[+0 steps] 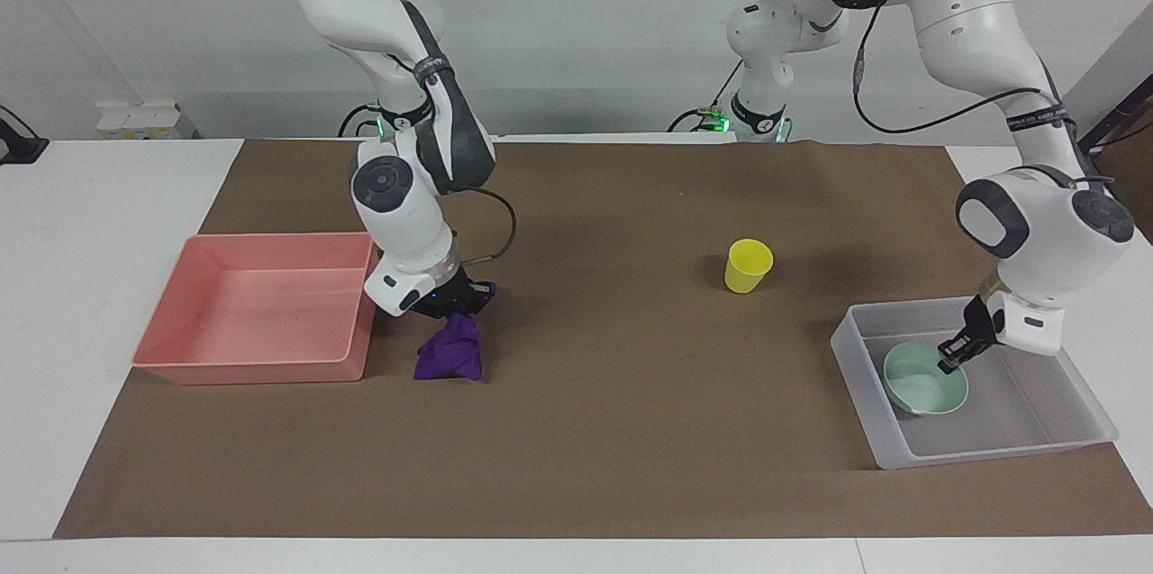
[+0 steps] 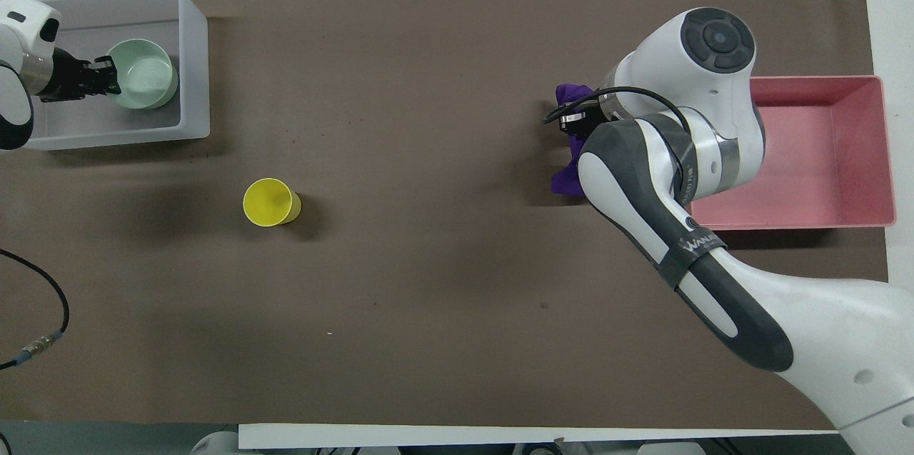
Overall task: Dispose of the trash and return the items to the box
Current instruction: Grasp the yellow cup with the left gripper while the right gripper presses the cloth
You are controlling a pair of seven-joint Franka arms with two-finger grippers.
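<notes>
2 steps run together. The box (image 1: 1072,376), near the desk's corner at the left arm's end, takes the mint-green bowl (image 1: 925,383), its rim pinched in the left gripper (image 1: 951,359); release comes next. The right gripper (image 1: 457,303) lifts the purple cloth (image 1: 449,356), fingers closed on its top, beside the pink tray (image 1: 347,358). The yellow cup (image 1: 748,266) waits mid-desk.

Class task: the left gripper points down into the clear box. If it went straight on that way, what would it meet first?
Most likely the green bowl, whose rim the left gripper already pinches, then the floor of the clear box just beneath. Whether the bowl rests there yet is unclear.
</notes>
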